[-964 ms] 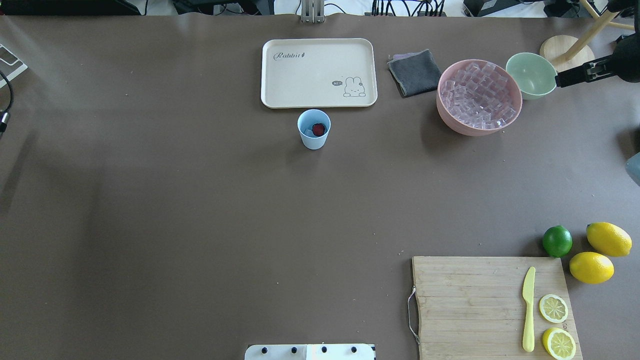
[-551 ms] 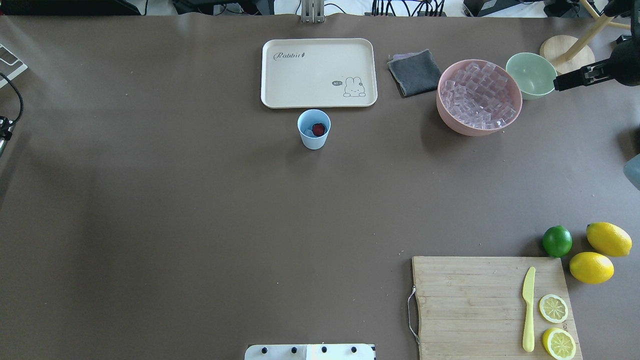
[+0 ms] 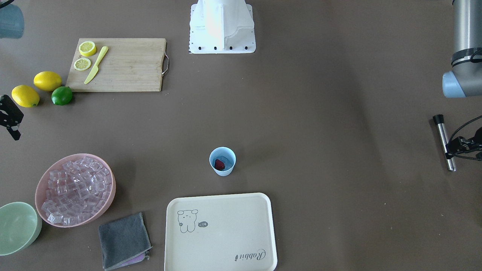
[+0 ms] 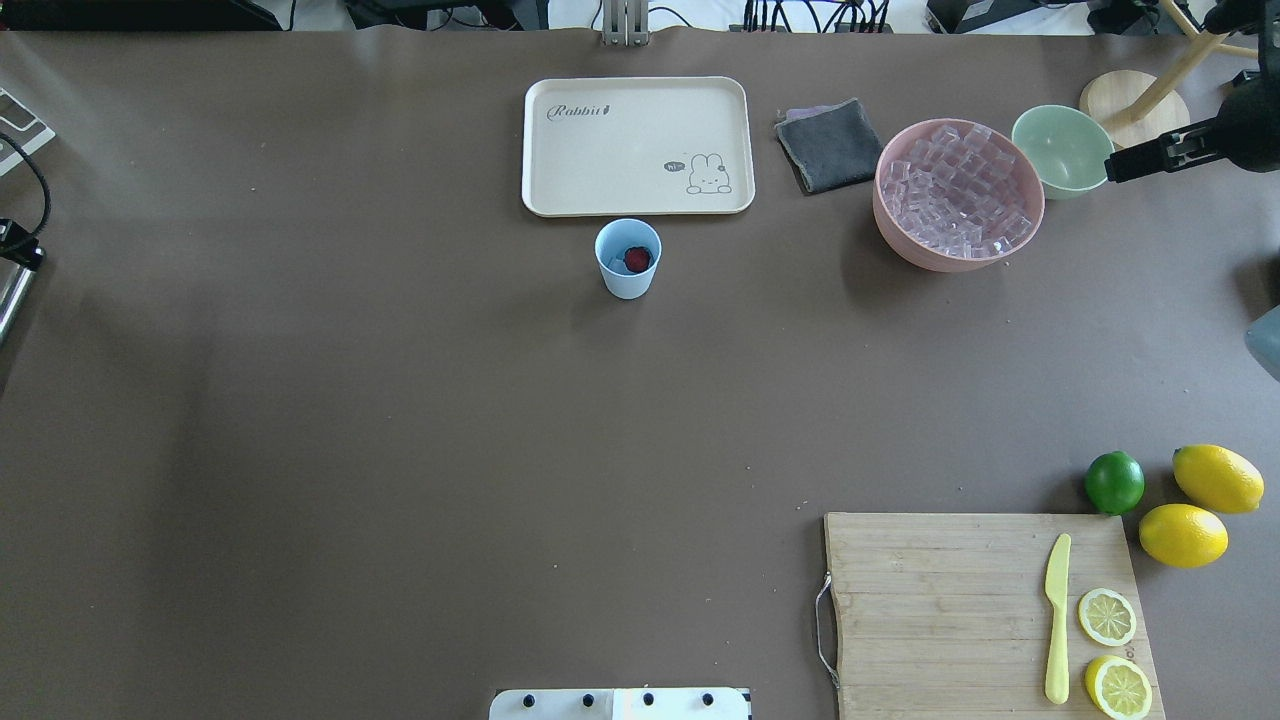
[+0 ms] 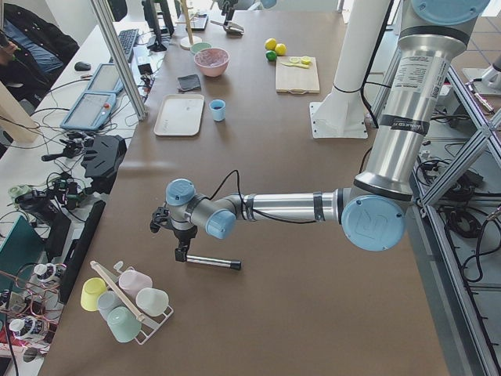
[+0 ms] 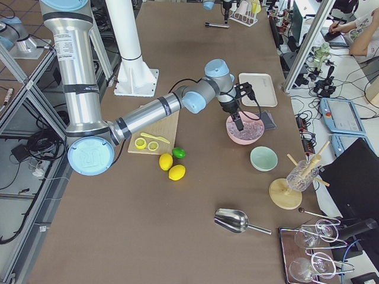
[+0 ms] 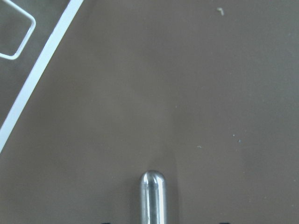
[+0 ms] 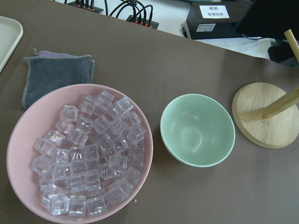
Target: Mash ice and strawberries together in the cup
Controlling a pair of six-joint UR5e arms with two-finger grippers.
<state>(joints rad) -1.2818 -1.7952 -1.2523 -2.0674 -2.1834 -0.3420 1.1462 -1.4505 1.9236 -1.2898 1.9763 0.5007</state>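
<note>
Cup [image 4: 626, 285] of light-blue plastic stands upright toward the far middle of the table [image 4: 400, 400], just on the near side of a cream tray [image 4: 637, 145]. Inside it a red strawberry [image 4: 637, 259] lies beside a clear piece of ice [image 3: 224, 159].

To the far right, a pink bowl [image 4: 950, 262] is heaped with clear cubes [image 4: 958, 190]. A grey cloth [image 4: 830, 145] lies to its left and a mint-green bowl [image 4: 1062, 150] just beside it on the right. The right gripper [image 4: 1112, 170] hangs above these two bowls; I cannot tell whether its jaws are parted.

At the table's left edge, well apart from the cup, the left gripper [image 3: 450, 145] is opening above a steel rod [image 3: 441, 131] with a black end.

On the near right sits a wooden board [image 4: 930, 600] with a yellow knife [image 4: 1057, 620] and two lemon pieces [image 4: 1106, 617]. A lime [image 4: 1114, 482] and two lemons [image 4: 1217, 478] lie just past its far right corner.
</note>
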